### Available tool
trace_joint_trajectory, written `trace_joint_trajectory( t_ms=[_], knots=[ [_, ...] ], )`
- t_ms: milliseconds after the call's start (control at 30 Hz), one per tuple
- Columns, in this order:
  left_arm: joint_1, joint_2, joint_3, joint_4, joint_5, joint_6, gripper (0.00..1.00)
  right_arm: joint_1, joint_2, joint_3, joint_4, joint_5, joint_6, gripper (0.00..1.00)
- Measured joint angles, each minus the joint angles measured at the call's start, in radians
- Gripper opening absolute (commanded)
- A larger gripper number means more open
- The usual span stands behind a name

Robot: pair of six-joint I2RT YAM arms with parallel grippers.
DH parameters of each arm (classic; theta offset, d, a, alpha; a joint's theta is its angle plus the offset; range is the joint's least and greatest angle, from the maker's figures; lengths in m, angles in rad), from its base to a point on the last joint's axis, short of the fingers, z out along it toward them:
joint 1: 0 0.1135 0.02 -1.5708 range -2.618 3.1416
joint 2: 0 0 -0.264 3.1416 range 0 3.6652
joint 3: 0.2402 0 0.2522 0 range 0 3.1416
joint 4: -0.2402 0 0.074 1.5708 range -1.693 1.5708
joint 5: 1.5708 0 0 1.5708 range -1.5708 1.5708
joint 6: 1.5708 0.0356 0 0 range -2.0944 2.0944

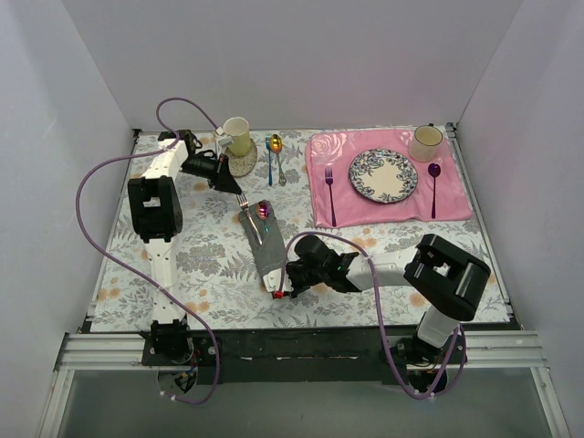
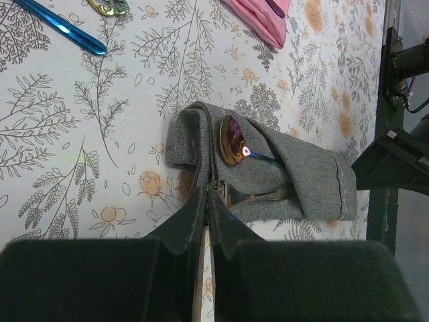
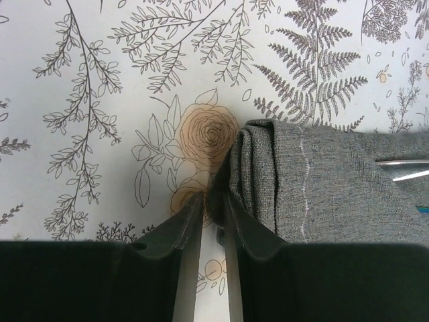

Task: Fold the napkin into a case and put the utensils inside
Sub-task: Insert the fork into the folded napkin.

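Napkin (image 1: 265, 251), one, folded on tabletop (image 1: 182, 265), one fork (image 1: 245, 208) and one spoon (image 1: 264, 210) tucked inside. Left claw (image 1: 237, 194) closed on fork tines; right claw (image 1: 279, 292) pinching napkin's near edge.

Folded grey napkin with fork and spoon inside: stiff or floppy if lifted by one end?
Probably floppy: the napkin is thin cloth with soft, rounded folds, so it should sag. Nothing visibly fastens the layers, so it may unfold. The spoon bowl sticks out one end, so it could slip out.
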Motion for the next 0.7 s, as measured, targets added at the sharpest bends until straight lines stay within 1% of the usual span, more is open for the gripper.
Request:
trace_joint_trajectory(
  t_ms=[367, 567, 700],
  knots=[
    [0.0, 0.003, 0.006, -0.001, 0.024, -0.021, 0.0, 0.003, 0.005, 0.002, 0.012, 0.024, -0.001, 0.26],
    [0.013, 0.04, 0.103, 0.001, 0.032, -0.063, 0.0, 0.003, 0.005, 0.002, 0.012, 0.027, -0.001, 0.26],
    [0.023, 0.037, 0.071, 0.005, 0.034, -0.059, 0.0, 0.003, 0.005, 0.002, 0.012, 0.029, -0.002, 0.26]
  ],
)
